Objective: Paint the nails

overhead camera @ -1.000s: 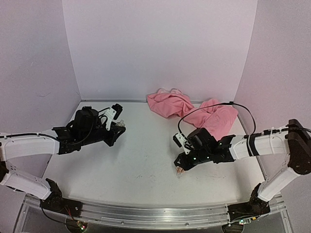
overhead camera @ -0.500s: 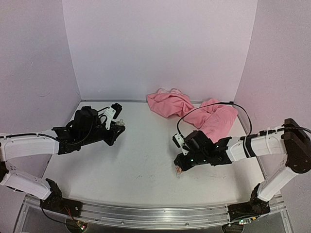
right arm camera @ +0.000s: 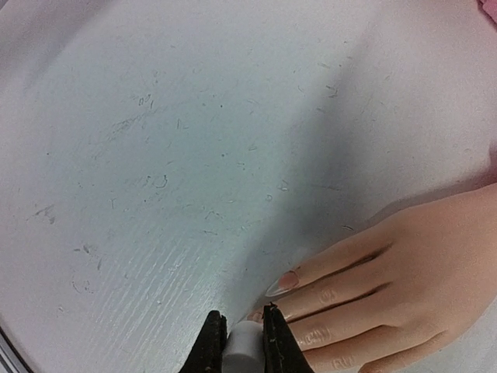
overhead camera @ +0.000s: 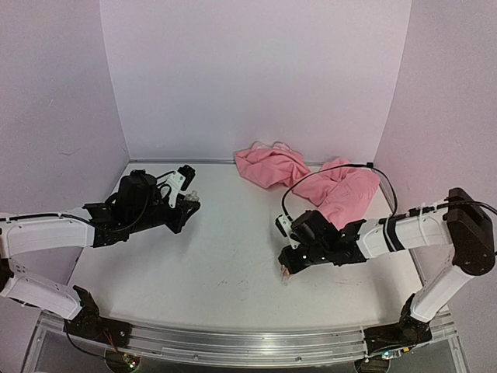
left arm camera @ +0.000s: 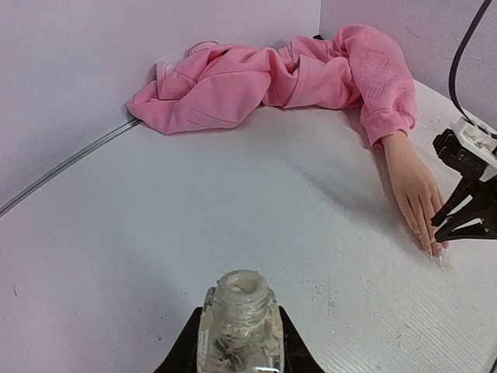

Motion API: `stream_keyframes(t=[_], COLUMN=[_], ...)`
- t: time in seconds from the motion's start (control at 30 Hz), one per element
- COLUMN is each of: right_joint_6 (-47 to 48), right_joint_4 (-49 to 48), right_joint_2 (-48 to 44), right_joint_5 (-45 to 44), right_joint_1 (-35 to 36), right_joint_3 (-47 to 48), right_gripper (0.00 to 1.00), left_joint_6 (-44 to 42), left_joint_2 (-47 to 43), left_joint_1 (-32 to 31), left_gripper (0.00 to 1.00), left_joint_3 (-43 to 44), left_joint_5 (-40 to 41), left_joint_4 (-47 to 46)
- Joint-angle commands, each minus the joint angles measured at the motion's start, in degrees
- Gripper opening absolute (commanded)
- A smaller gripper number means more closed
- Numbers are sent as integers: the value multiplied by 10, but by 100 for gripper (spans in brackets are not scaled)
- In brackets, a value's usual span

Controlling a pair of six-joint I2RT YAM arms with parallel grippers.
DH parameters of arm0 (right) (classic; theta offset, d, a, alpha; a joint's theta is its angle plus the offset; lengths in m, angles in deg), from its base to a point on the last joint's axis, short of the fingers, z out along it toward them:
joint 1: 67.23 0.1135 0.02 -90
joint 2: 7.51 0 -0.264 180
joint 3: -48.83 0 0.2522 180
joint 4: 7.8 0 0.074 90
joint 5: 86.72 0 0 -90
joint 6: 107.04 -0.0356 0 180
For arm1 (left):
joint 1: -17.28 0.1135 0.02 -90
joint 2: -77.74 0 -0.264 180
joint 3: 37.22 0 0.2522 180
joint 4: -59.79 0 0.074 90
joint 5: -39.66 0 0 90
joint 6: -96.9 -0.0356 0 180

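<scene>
A beige mannequin hand (left arm camera: 411, 190) lies palm down, its wrist in a pink hoodie sleeve (left arm camera: 380, 85). Its pale glossy nails (right arm camera: 283, 282) point toward the table's front. My right gripper (right arm camera: 245, 346) is shut on a white cap (right arm camera: 246, 351), low over the fingertips, right beside one nail; whatever hangs under the cap is hidden. From above, the right gripper (overhead camera: 286, 268) covers most of the hand. My left gripper (left arm camera: 239, 353) is shut on a small clear uncapped bottle (left arm camera: 239, 318), held upright at the table's left (overhead camera: 190, 199).
The pink hoodie (overhead camera: 311, 175) is heaped at the back right against the wall. A black cable (overhead camera: 342, 167) loops from the right arm over it. Pale walls close the table on three sides.
The right arm has edged slightly to the left over the fingertips. The left arm and its bottle have not moved.
</scene>
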Motion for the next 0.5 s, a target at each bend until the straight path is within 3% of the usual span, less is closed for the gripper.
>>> stream_keyframes(t=[0.0, 0.47], right_joint_6=[-5, -13], right_joint_4=[2, 8], right_joint_2=[6, 1], right_joint_5=[-14, -25], right_joint_1=[4, 5], right_joint_3=[20, 12], right_gripper=[0, 0], left_joint_6=[-11, -8], left_joint_2=[-16, -11], left_joint_1=[2, 2], left_gripper=[0, 0], left_joint_3=[10, 12], left_joint_5=[3, -1], left_joint_4=[-39, -38])
